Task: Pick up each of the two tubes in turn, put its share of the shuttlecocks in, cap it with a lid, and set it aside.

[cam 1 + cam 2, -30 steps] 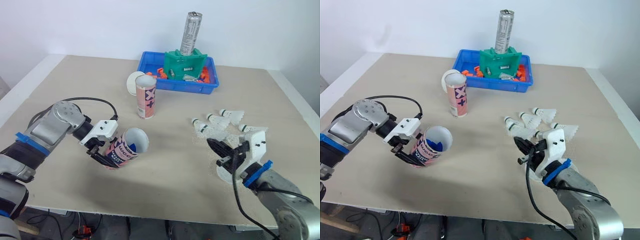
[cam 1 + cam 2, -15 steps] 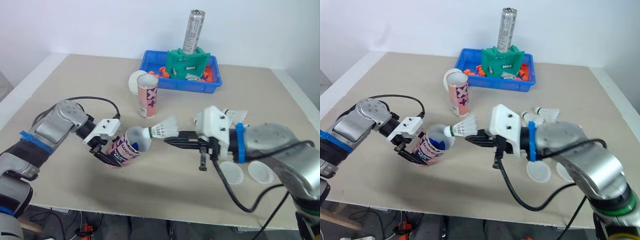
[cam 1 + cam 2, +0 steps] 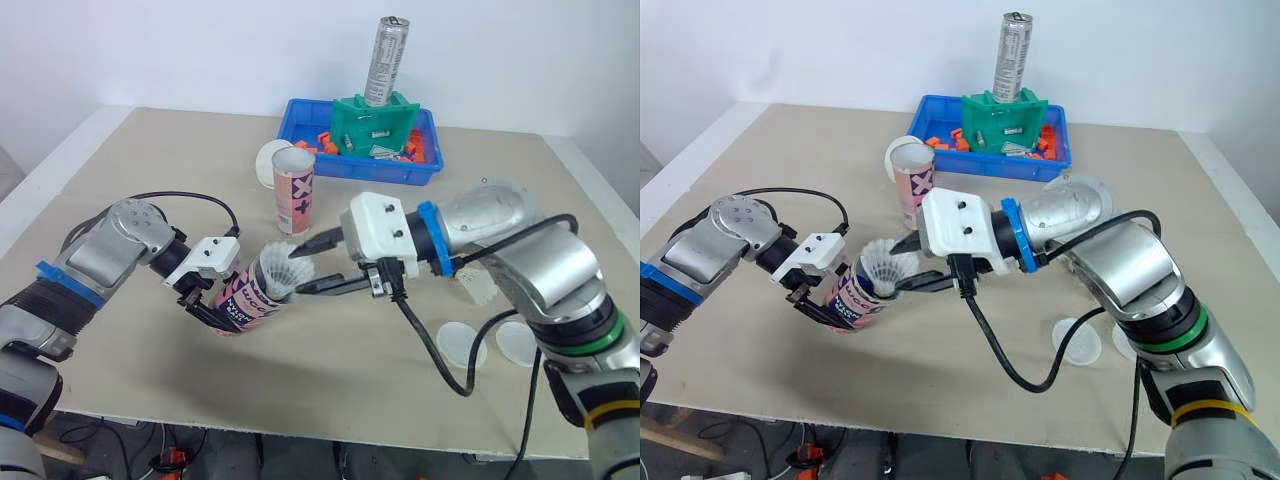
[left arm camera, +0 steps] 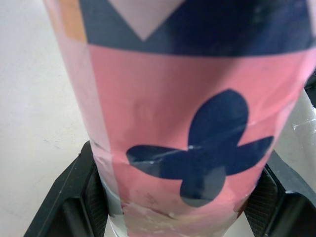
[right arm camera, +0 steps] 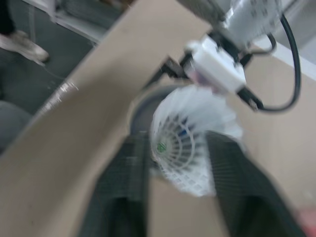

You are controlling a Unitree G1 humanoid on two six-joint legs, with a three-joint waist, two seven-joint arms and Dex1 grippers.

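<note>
A: Diff against a second ago?
B: Lifted right gripper [image 3: 302, 270] from low over the two lids [image 3: 458, 342], swung it across to the tube [image 3: 240, 298]. Left those lids uncovered, well behind the wrist now.
A: And against half a second ago?
B: Pushed the shuttlecock [image 3: 283, 272] in. Sank its cork inside the mouth; earlier just at the rim. Left the skirt sticking out, still ahead of the fingertips. Spread the fingers too, one either side of the skirt's open end; pinched close together before.
</note>
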